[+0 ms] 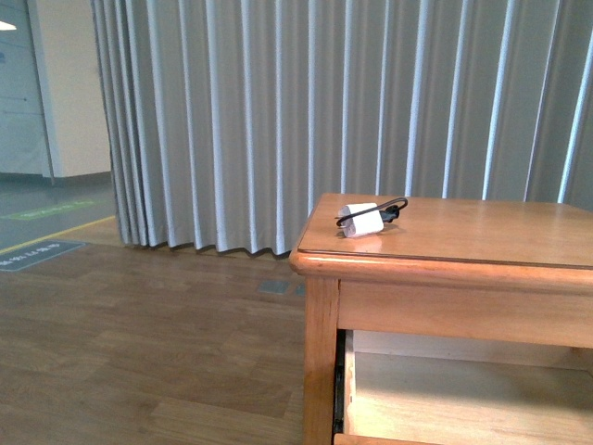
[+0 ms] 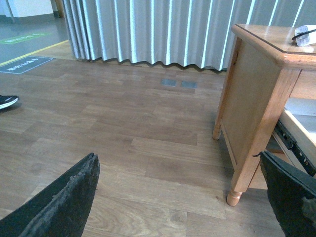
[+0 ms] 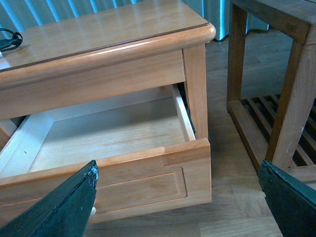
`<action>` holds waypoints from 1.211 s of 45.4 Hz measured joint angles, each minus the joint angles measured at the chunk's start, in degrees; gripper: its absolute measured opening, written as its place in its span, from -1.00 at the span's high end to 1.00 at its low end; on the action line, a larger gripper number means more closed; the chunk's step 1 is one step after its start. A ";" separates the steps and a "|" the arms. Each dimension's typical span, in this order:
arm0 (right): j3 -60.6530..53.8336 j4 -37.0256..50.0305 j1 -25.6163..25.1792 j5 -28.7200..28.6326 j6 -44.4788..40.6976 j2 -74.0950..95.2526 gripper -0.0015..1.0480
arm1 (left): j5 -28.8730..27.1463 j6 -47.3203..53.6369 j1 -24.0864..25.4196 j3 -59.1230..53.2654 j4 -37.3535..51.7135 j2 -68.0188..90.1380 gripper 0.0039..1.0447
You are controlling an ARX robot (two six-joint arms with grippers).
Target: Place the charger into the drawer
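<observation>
Honey-brown wood makes the cabinet point(image 1: 435, 306), which stands on a wooden plank floor point(image 1: 139, 352) in front of a long grey pleated curtain point(image 1: 278, 120). The charger point(image 1: 361, 221) lies on the cabinet's top, near the front corner that is on the left in the front view. It is a small white block, and its thin black cable is looped over and beside it. It rests alone there, well apart from both arms.

The drawer point(image 3: 148, 182) is just under the top and is pulled out far. Its framed front panel is toward the right wrist camera and its pale wooden inside is open to view.

The left end effector point(image 2: 177, 158) hangs over the floor beside the cabinet. Its two dark fingers point(image 2: 64, 197) stand wide apart and nothing is between them. The right end effector point(image 3: 177, 165) is in front of the open drawer. Its fingers point(image 3: 69, 202) are also spread wide and they grip nothing.

Beside the cabinet, on the far side from the charger, stands a darker wooden stand point(image 3: 291, 98) with a slatted lower shelf. A dark shoe point(image 2: 7, 101) shows at the edge of the left wrist view.
</observation>
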 joint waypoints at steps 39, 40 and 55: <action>0.00 0.00 -0.02 -0.11 0.02 0.00 -0.84 | -4.74 -6.88 -22.36 67.06 18.25 96.87 -0.89; 0.00 0.00 -0.02 -0.11 0.02 0.00 -0.84 | -4.61 -6.91 -22.51 67.95 17.97 97.72 -0.89; 0.00 0.00 -0.02 -0.11 0.02 0.00 -0.84 | -3.74 -8.92 -26.05 98.75 7.87 121.31 -0.89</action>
